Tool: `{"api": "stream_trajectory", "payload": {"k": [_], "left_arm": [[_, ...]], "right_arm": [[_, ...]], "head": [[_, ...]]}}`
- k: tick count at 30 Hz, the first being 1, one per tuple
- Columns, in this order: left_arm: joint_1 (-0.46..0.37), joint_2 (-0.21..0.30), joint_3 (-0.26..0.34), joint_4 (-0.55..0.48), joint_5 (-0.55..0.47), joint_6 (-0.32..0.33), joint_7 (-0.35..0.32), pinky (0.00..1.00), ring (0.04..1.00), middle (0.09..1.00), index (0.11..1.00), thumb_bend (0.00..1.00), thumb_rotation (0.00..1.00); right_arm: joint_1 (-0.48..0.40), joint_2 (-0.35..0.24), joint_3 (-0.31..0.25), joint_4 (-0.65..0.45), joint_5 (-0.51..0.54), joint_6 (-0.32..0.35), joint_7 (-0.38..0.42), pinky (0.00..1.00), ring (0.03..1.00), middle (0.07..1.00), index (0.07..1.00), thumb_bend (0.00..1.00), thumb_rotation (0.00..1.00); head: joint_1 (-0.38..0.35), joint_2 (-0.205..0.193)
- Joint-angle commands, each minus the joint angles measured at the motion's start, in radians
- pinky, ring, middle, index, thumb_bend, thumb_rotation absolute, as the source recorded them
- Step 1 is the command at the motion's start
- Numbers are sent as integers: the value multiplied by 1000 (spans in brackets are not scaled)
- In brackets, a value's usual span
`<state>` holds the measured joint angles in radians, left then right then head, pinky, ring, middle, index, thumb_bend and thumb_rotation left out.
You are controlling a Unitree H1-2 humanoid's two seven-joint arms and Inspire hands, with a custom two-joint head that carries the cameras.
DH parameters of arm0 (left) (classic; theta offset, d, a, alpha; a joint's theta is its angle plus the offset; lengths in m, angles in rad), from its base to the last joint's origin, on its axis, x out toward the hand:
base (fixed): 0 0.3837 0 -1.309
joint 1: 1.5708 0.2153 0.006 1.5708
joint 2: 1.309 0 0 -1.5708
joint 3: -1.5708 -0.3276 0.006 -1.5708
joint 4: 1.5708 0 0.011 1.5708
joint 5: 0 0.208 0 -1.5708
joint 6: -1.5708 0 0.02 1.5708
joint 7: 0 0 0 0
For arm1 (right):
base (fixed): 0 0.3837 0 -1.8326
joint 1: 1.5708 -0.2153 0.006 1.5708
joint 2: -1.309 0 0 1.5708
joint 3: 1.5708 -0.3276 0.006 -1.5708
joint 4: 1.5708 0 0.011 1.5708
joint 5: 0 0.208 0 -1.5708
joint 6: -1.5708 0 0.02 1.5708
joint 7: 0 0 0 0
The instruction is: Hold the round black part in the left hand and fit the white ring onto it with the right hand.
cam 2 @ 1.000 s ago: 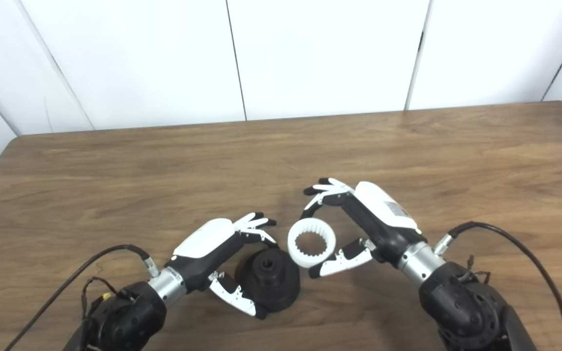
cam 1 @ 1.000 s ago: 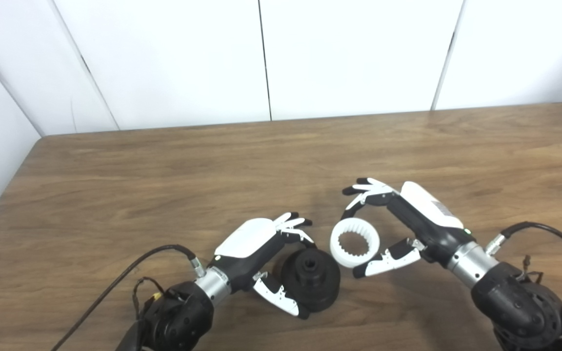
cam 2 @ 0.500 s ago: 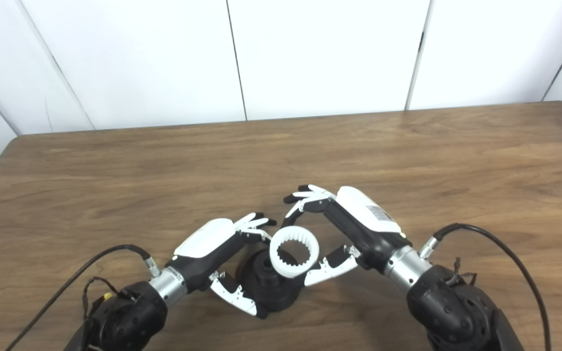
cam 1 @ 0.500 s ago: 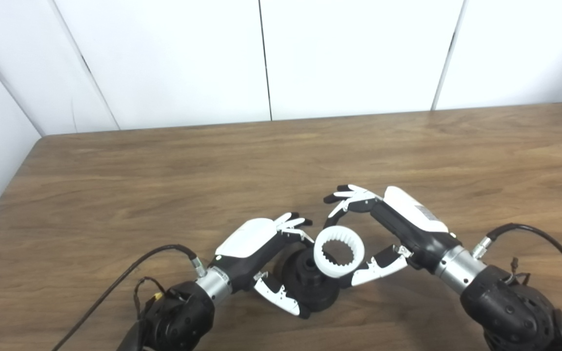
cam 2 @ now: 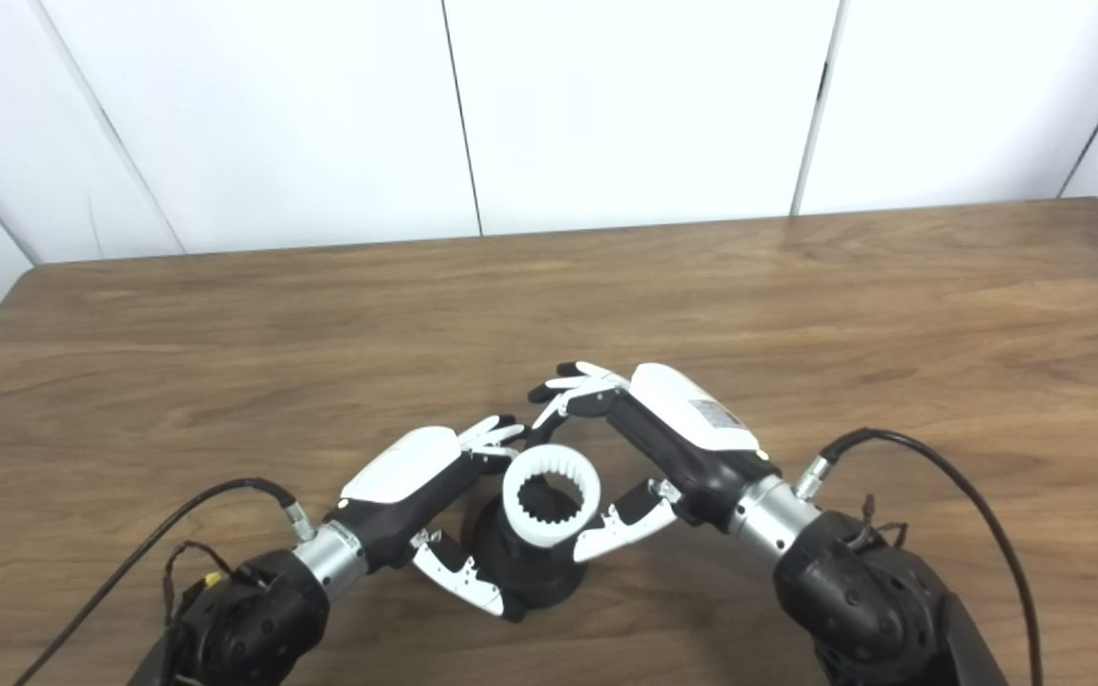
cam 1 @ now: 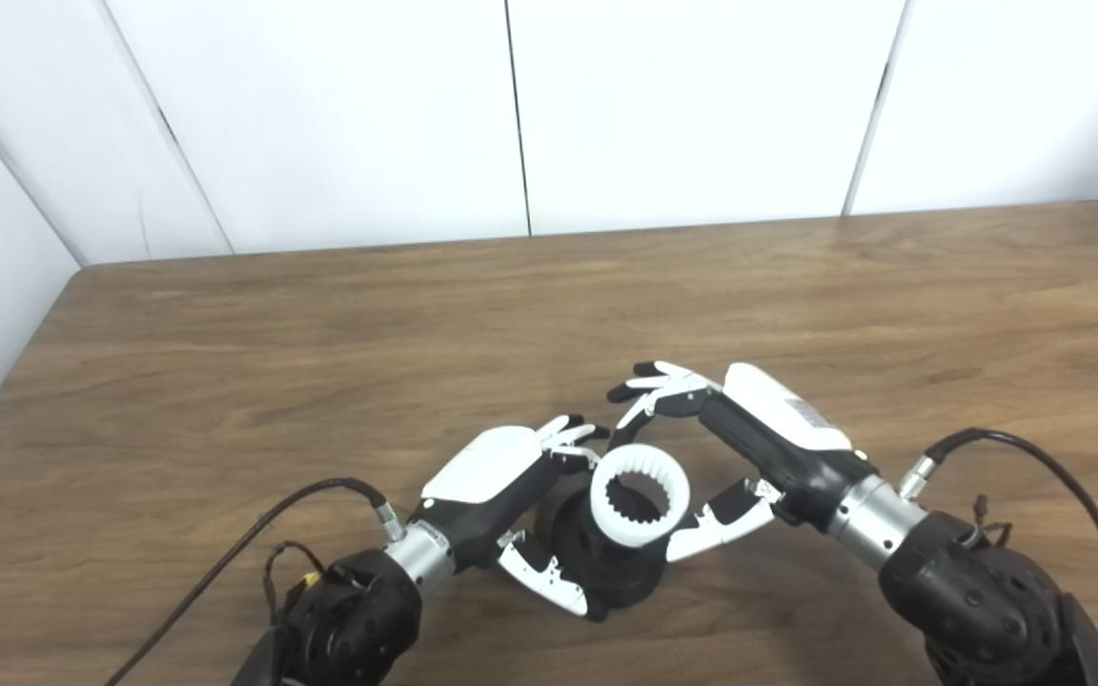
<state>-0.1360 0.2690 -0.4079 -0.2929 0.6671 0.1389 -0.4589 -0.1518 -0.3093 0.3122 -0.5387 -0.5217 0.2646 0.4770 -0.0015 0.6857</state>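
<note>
My left hand (cam 1: 501, 486) lies low, fingers and thumb curled round what it holds; my right hand (cam 1: 749, 438) reaches in beside it (fingertips nearly meeting), pinching between thumb and fingers.

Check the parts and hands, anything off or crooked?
Nothing stands out. The left hand holds the black part on the table, and the right hand holds the white ring over its top. Ring looks intact; whether it is seated squarely cannot be told.
</note>
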Motion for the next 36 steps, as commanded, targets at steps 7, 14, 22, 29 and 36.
{"api": "stream_trajectory", "payload": {"k": [7, 14, 22, 29, 36], "left_arm": [[-15, 1, -3, -32, 7, 9, -7, 900, 1000, 957, 650, 937, 293], [-18, -1, -4, -32, 8, 11, -4, 901, 1000, 954, 648, 935, 286], [-17, -7, -4, -23, 9, 1, 11, 907, 1000, 947, 645, 943, 286], [-24, -4, -5, -22, 4, 9, -1, 918, 1000, 955, 650, 935, 287], [-22, -8, -6, -18, 1, 3, 5, 910, 1000, 952, 644, 938, 291]], "right_arm": [[-39, 15, -1, 17, 2, -35, -20, 811, 945, 842, 487, 522, 163], [-36, 19, 6, 39, -4, -54, -28, 814, 947, 844, 488, 522, 162], [-34, 21, 11, 42, -13, -61, -31, 810, 947, 842, 488, 523, 161], [-38, 28, 20, 37, -27, -56, -23, 817, 945, 842, 488, 522, 163], [-40, 36, 25, 33, -32, -56, -19, 819, 946, 838, 488, 523, 163]], "head": [[8, 6], [8, 8], [11, 6], [10, 5], [8, 6]]}}
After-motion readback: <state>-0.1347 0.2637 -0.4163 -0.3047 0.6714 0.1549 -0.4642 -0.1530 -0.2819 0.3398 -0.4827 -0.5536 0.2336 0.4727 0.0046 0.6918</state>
